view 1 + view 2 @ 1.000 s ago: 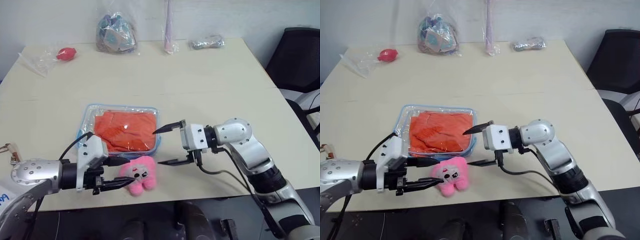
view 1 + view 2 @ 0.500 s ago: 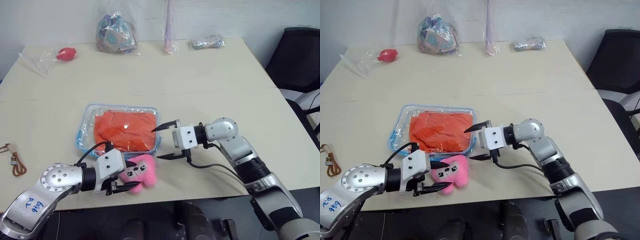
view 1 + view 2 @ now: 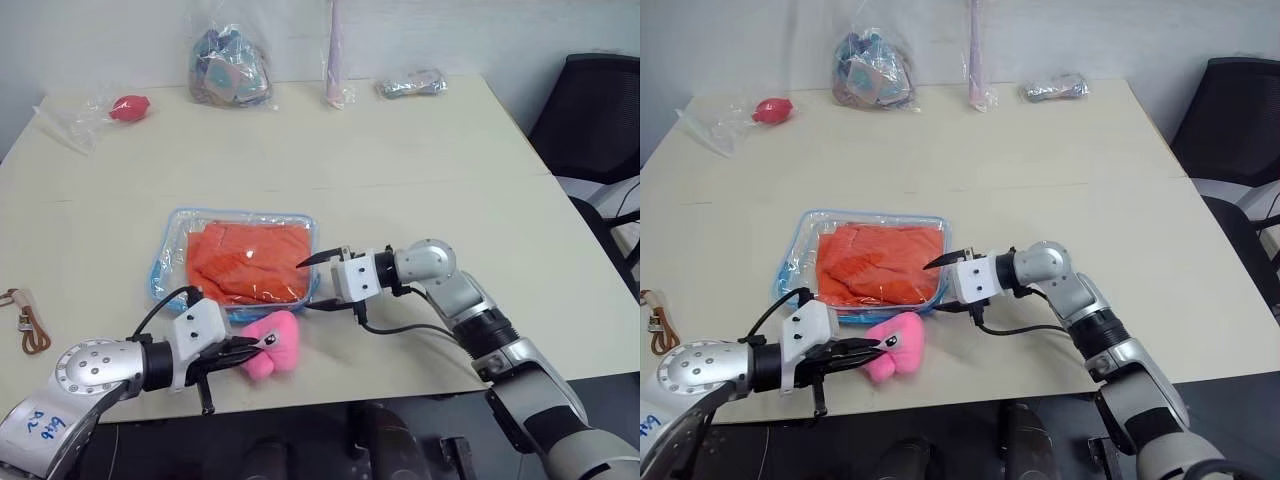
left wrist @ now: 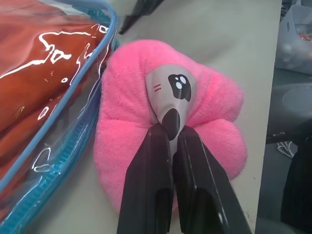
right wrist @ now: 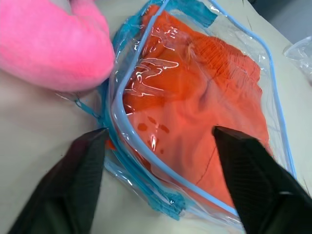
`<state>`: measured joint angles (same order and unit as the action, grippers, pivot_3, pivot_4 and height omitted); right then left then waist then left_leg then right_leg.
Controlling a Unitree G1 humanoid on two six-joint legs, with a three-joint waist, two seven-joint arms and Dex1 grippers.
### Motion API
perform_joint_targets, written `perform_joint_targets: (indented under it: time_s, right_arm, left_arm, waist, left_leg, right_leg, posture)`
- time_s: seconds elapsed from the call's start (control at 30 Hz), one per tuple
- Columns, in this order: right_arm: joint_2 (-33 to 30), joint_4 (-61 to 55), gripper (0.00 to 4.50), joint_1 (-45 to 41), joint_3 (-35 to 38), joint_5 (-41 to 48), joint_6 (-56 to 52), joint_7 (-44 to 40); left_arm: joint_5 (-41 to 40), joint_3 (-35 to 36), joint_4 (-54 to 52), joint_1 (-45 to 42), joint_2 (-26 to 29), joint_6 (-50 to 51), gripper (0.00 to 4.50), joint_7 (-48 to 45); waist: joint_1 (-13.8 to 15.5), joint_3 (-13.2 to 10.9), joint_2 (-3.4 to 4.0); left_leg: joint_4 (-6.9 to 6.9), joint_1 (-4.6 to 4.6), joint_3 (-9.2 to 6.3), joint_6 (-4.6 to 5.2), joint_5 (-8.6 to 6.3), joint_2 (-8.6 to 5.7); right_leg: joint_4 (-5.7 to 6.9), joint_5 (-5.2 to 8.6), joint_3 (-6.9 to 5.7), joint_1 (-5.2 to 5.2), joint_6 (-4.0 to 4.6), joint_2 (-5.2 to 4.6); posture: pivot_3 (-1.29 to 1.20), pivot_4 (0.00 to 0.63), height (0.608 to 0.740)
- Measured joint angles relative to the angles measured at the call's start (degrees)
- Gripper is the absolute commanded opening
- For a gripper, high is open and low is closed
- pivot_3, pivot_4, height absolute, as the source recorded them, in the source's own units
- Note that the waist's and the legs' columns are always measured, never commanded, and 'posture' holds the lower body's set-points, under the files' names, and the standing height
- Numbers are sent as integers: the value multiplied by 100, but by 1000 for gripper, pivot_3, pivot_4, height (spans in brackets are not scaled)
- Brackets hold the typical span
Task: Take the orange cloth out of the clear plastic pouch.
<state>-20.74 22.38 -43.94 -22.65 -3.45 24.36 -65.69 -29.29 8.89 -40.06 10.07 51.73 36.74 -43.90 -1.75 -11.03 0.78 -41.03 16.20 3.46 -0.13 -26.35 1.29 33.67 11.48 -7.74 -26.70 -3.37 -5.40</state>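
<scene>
With the cloth (image 3: 248, 262) inside the pouch (image 3: 163, 255) on the bench (image 3: 420, 180), the right pincer (image 3: 322, 285) straddles the pouch's corner, jaws apart, to grip it, while the left pincer (image 4: 170, 141), closed, pinches the plush (image 3: 268, 344) beside the pouch, apparently clearing it.

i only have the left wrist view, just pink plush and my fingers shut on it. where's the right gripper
Observer: The right gripper is at the corner of the clear plastic pouch nearest the pink plush toy, one finger above the pouch's edge, one beside it.
Operator: is it open
Observer: Yes, its fingers stand apart, straddling that corner with nothing gripped.
Operator: cloth out yet
Observer: No, the orange cloth lies flat inside the pouch.
Operator: anything else near the pouch
Observer: Nothing close; a knotted bag of coloured items and a thin bag with a red ball sit at the table's far edge.
</scene>
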Motion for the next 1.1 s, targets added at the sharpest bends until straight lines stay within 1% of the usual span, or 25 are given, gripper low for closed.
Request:
perform_joint_targets:
  time_s: [0.2,0.23,0.33,0.37,0.63,0.77,0.97,1.1]
  right_arm:
    - [108,319,569,-56,-132,-222,322,117]
    - [108,381,272,-70,-151,-264,388,147]
    - [108,480,272,-79,-166,-323,518,187]
    - [108,493,127,-79,-166,-324,551,193]
    - [21,450,127,-73,-165,-221,598,113]
    - [-410,62,127,-25,-106,-47,599,-12]
    - [-1203,-206,127,216,271,287,937,-177]
    - [-1584,-205,127,281,413,443,1214,-279]
  left_arm:
    - [-117,150,-32,-5,-4,196,0,34]
    - [-117,151,-33,-5,-4,200,0,34]
    - [-117,160,-36,-5,-4,206,0,32]
    - [-117,161,-38,-5,-4,208,0,32]
    - [-117,272,-48,137,-4,177,0,-11]
    - [-186,847,-42,488,9,157,0,-206]
    - [-306,2181,99,1041,114,180,0,-699]
    - [-224,3005,559,1301,279,61,0,-1123]
  waist:
    - [0,0,0]
    - [0,0,0]
    - [-1,0,0]
    - [-1,0,0]
    - [-1,0,0]
    - [11,-1,2]
    - [13,-2,2]
    - [7,-2,3]
  left_leg:
    - [0,1,0,0,0,25]
    - [-1,1,0,0,0,25]
    - [0,2,-1,0,0,27]
    - [-1,1,-1,0,0,27]
    - [0,2,-1,0,0,31]
    - [-2,7,-8,-1,0,33]
    - [-2,9,-8,-1,-1,31]
    - [0,7,3,-8,-5,28]
  right_leg:
    - [1,2,-1,0,3,2]
    - [1,2,-1,0,3,2]
    - [1,2,-1,0,4,3]
    - [1,2,0,0,4,3]
    - [-1,3,-1,0,5,3]
    - [-3,4,-2,-1,7,2]
    - [-7,5,-8,0,8,6]
    - [-9,6,-19,0,11,22]
  posture:
    - [0,150,740]
    - [0,150,740]
    - [0,150,740]
    - [0,150,740]
    - [0,150,740]
    - [0,150,740]
    - [0,150,740]
    - [0,150,740]
